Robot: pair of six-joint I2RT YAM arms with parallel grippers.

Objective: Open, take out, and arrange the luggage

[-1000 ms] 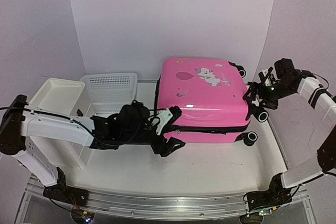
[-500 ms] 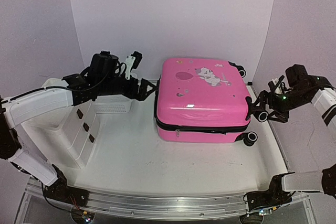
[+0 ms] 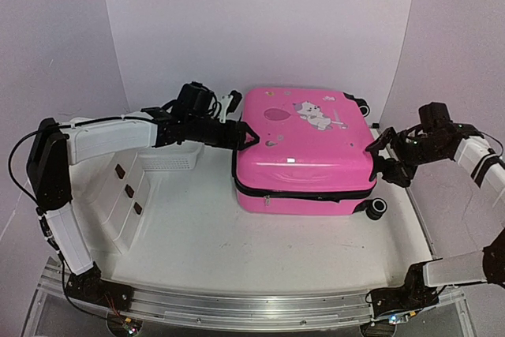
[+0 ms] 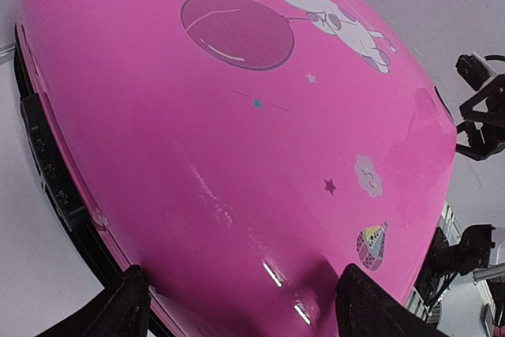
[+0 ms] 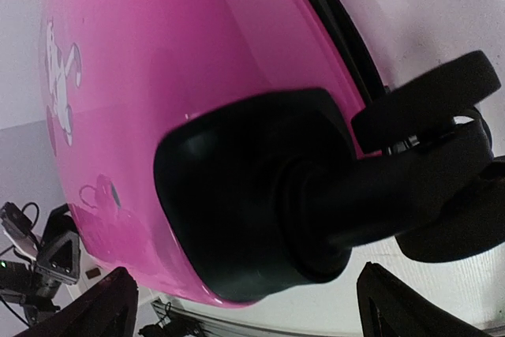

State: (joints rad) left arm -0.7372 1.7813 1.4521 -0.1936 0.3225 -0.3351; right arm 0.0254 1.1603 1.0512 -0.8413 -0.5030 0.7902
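Observation:
The luggage (image 3: pixel 304 147), a glossy pink suitcase with cartoon stickers, lies flat and zipped shut on the white table, wheels to the right. My left gripper (image 3: pixel 243 133) is open at the top left edge of the lid. In the left wrist view the pink luggage (image 4: pixel 237 116) fills the frame, and the left gripper (image 4: pixel 246 309) has its black fingertips spread wide just over the shell. My right gripper (image 3: pixel 384 155) is open at the right end. In the right wrist view the right gripper (image 5: pixel 252 305) straddles a black wheel mount (image 5: pixel 252 195), with the wheel (image 5: pixel 426 100) beside it.
A white mesh basket (image 3: pixel 170 162) sits left of the suitcase, mostly hidden under my left arm. A white drawer unit (image 3: pixel 118 195) with dark handles stands at the left edge. Another suitcase wheel (image 3: pixel 377 209) sticks out at the front right corner.
My left arm left the suitcase's front, rose over the basket, then came to the lid's top left edge. My right gripper shifted slightly and stays open by the wheel.

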